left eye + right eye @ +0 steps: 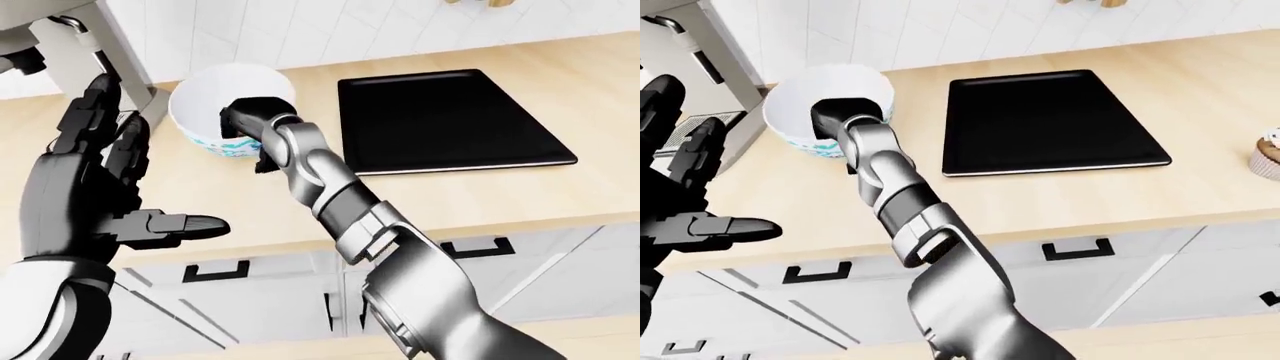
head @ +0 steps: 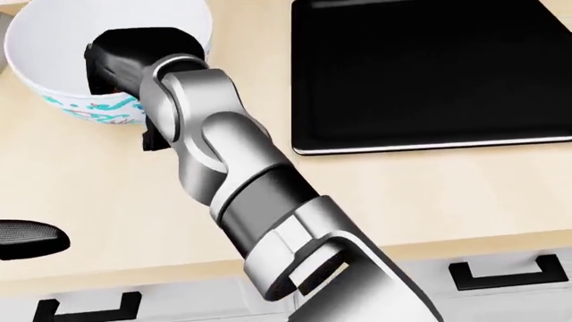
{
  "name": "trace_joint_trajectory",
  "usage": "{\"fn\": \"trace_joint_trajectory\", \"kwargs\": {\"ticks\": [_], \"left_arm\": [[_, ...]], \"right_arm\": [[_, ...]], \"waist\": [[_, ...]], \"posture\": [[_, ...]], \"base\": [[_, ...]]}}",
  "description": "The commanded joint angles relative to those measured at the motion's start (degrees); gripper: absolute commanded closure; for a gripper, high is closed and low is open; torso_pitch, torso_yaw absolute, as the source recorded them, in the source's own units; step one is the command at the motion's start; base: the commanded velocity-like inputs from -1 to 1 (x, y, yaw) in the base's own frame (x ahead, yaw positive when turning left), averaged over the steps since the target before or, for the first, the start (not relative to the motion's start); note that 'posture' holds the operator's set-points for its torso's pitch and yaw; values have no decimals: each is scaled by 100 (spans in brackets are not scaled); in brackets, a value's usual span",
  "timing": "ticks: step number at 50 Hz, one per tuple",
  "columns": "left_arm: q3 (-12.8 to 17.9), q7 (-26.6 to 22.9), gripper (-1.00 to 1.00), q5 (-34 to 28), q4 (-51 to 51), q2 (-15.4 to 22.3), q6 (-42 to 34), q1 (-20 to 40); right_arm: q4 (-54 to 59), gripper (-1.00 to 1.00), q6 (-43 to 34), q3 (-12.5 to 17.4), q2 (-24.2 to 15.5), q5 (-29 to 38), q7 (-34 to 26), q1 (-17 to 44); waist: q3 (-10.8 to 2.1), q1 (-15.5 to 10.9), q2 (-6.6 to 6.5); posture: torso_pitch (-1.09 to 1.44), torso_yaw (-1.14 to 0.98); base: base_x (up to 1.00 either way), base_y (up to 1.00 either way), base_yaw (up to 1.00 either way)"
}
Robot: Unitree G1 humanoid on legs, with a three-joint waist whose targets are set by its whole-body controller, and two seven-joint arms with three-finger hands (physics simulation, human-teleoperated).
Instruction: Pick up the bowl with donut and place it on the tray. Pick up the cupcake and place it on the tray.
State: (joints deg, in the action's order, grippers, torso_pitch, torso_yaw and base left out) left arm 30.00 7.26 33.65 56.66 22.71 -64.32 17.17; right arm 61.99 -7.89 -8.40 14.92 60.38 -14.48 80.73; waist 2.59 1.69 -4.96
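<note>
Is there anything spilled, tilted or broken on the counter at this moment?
Yes, the bowl. The bowl is tilted, with the right hand gripping its rim, the tray lies flat and bare, and the cupcake stands upright.

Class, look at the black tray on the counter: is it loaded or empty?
Empty. The tray shows a bare black surface; the bowl sits on the counter left of it, and the cupcake stands right of it.
</note>
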Motion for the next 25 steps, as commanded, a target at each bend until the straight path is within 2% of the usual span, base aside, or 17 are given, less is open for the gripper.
{"fn": "trace_joint_trajectory", "kwargs": {"ticks": [1, 3, 4, 9, 12, 13, 15, 16, 25], "left_arm": [[66, -28, -100, -69, 79, 62, 210, 68], [68, -59, -100, -102, 70, 42, 243, 38], [75, -66, -100, -109, 69, 30, 242, 35], [86, -109, -100, -140, 91, -1, 243, 8], [82, -136, -100, -170, 77, -14, 262, -7], [69, -144, -100, -184, 65, -21, 274, -7], [49, -152, -100, -207, 59, -28, 277, -2], [42, -154, -100, -212, 65, -36, 270, 0], [11, -168, -100, -248, 81, -81, 236, 28]], "right_arm": [[-15, 6, 101, 25, -31, -11, 188, 194], [90, 5, 138, -69, -77, 148, 381, 219], [143, 7, 160, -25, -77, 138, 439, 247], [462, 30, 254, 28, -226, 321, 1107, 436], [579, 58, 224, 109, -313, 320, 1379, 573], [587, 76, 215, 126, -342, 312, 1413, 614], [583, 87, 213, 136, -371, 302, 1405, 658], [538, 100, 196, 144, -404, 296, 1348, 717], [254, 100, 175, 217, -643, 155, 981, 1015]], "waist": [[-107, -4, -37], [-110, -6, -38], [-110, -9, -38], [-116, -26, -34], [-115, -40, -20], [-115, -42, -15], [-113, -50, -6], [-109, -52, -2], [-109, -56, 46]], "posture": [[0, 0], [0, 0], [0, 0], [0, 0], [0, 0], [0, 0], [0, 0], [0, 0], [0, 0]], "base": [[0, 0, 0], [0, 0, 0], [0, 0, 0], [0, 0, 0], [0, 0, 0], [0, 0, 0], [0, 0, 0], [0, 0, 0], [0, 0, 0]]}}
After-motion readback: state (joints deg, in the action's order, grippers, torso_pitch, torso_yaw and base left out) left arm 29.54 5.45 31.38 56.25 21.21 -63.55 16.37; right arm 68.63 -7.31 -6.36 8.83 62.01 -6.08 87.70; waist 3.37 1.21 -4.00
